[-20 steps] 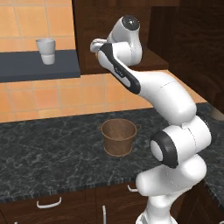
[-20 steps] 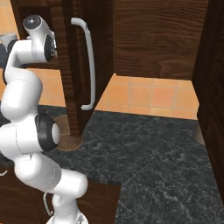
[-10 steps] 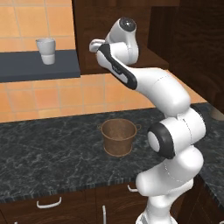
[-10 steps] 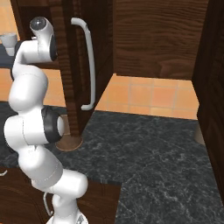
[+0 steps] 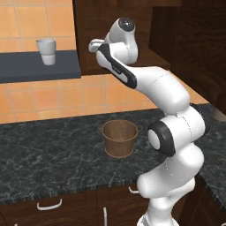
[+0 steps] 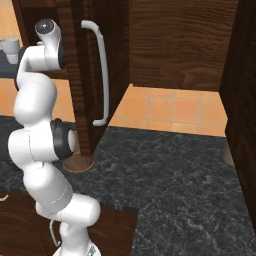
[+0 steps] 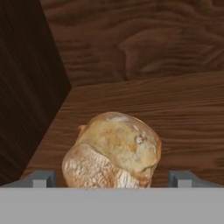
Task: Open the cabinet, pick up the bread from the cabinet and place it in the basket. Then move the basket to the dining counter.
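The bread (image 7: 113,151) sits on the wooden floor inside the cabinet (image 6: 95,65), between the two fingertips (image 7: 40,178) of the gripper (image 7: 113,179), whose jaws stand wide open. Below, the basket (image 5: 119,138) stands upright on the black counter (image 5: 48,154).

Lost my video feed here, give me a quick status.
Gripper open, jaws either side of the lumpy tan-brown bread roll. Roll rests on the dark wood cabinet shelf, not gripped yet. Nothing in the way.
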Robot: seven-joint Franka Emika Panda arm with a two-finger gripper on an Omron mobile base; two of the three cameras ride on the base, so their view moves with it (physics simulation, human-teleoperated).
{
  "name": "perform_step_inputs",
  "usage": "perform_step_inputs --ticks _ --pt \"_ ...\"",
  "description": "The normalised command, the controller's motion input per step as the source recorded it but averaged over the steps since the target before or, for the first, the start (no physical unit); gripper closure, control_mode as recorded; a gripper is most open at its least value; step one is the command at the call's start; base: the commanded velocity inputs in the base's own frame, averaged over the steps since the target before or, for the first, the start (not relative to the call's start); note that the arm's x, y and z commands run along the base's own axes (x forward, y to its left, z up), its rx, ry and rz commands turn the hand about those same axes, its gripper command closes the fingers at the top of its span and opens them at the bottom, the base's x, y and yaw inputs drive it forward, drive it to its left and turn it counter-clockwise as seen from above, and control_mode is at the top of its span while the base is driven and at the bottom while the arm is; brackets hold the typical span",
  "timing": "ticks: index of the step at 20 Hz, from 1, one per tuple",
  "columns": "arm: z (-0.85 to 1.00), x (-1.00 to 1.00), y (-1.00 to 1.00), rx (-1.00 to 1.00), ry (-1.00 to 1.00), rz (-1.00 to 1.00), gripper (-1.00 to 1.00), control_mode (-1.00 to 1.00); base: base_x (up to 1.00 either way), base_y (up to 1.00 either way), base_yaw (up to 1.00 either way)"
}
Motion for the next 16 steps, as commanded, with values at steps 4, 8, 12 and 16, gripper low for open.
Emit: perform_step_inputs --ticks 4,8,12,16 --pt "-0.03 0.1 0.18 0.0 -0.04 0.0 -1.0 -1.0 0.0 0.0 0.0" --pt "-0.02 0.14 0.16 0.0 -0.04 0.0 -1.0 -1.0 0.0 0.0 0.0" --pt "-0.16 0.12 -0.01 0.0 -0.01 -0.01 -1.0 -1.0 0.0 0.0 0.0" --pt "-0.25 0.04 -0.06 0.0 0.0 -0.01 -1.0 -1.0 0.0 0.0 0.0"
